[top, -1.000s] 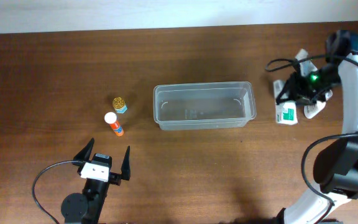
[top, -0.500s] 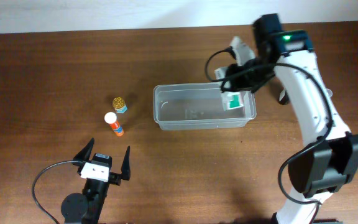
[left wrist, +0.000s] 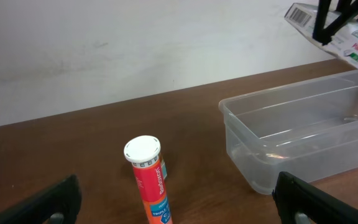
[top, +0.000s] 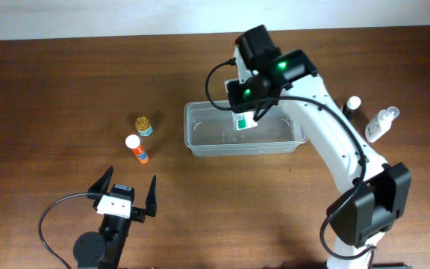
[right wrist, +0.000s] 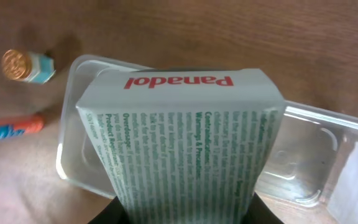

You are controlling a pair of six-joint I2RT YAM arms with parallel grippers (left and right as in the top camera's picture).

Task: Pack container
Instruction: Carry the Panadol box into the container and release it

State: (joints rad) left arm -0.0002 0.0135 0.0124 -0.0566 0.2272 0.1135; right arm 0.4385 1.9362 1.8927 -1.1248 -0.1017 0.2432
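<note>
Overhead, the right gripper point(top: 244, 113) clamps a white-and-green cardboard Panadol box point(right wrist: 185, 137) just above the clear rectangular plastic container point(top: 200, 143) at frame centre, while the left gripper point(top: 128, 187) sits spread wide at lower left.

A dark wooden surface point(top: 66, 90) is seen. At its middle the clear container point(top: 215, 136) is set. To the left, well apart from it, an orange tube point(top: 136, 149) with a white cap stands beside a small gold-capped bottle point(top: 144, 125). On the right, a white spray bottle point(top: 379, 125) stands near a small white-capped bottle point(top: 353, 103).
</note>
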